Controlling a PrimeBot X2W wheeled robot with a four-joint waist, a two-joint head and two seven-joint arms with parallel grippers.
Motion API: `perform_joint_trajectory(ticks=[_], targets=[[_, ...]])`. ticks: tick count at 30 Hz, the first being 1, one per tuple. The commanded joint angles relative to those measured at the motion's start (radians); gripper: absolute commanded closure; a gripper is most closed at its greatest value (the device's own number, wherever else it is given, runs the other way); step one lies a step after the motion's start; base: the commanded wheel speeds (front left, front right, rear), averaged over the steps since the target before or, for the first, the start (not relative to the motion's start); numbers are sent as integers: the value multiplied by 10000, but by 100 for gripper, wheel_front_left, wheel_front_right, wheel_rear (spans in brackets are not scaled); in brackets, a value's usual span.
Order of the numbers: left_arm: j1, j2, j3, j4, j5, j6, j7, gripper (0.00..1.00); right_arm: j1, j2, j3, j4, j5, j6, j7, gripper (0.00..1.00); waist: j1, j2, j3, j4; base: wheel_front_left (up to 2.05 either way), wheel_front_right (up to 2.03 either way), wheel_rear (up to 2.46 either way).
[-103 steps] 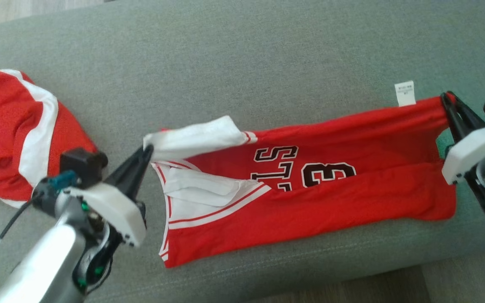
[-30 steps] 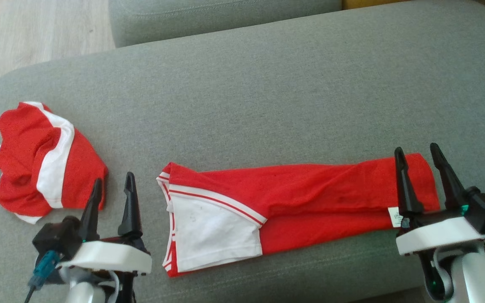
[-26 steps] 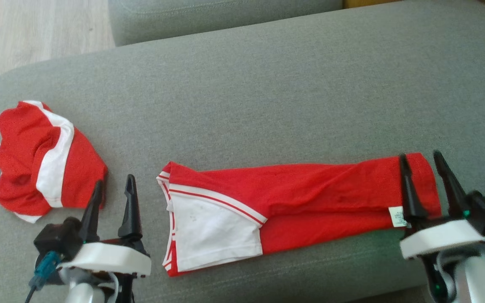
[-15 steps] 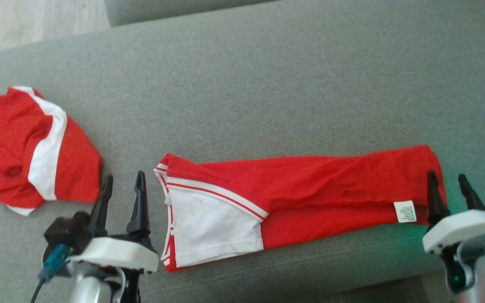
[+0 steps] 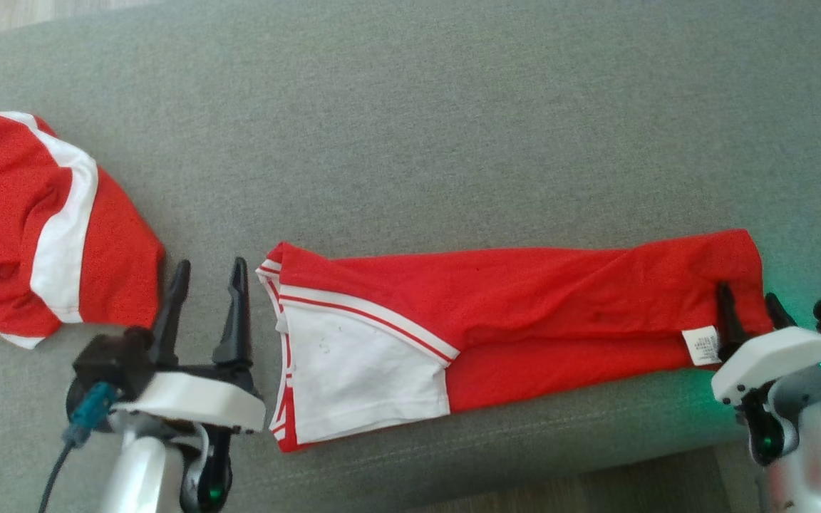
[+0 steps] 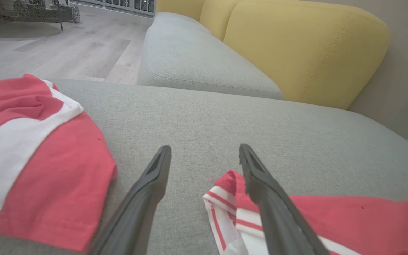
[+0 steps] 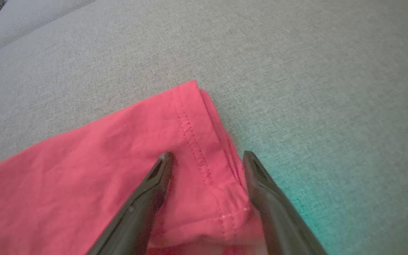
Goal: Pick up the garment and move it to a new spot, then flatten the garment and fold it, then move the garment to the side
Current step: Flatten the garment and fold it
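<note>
Garment (image 5: pixel 524 313) lengthwise on the sofa cushion (image 5: pixel 453 128), second garment (image 5: pixel 33 228) well to its left.

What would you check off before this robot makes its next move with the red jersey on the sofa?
1. Is the left tool open: ok.
2. Is the right tool open and straddling the hem end: ok.
3. Does the folded jersey lie as one long strip: ok.
4. Is the left tool touching the collar end: no.
5. Does the other red garment lie apart from the folded jersey: ok.
</note>
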Motion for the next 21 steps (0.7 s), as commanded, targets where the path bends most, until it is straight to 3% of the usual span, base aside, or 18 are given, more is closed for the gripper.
perform_joint_trajectory(ticks=[1, 11, 21], targets=[[-448, 15, 428, -254, 103, -53, -122, 0, -341, -38, 243, -198, -69, -4, -25, 0, 0, 0, 33, -3, 0, 0, 0], [-637, 15, 699, -262, 249, -165, -122, 0, -720, -38, 132, 260, -472, -4, 36, 0, 0, 0, 207, -23, 0, 0, 0], [-830, 15, 1028, -291, 372, -215, -122, 0, -896, -38, 259, 796, -29, -4, 288, 0, 0, 0, 307, -69, 0, 0, 0]])
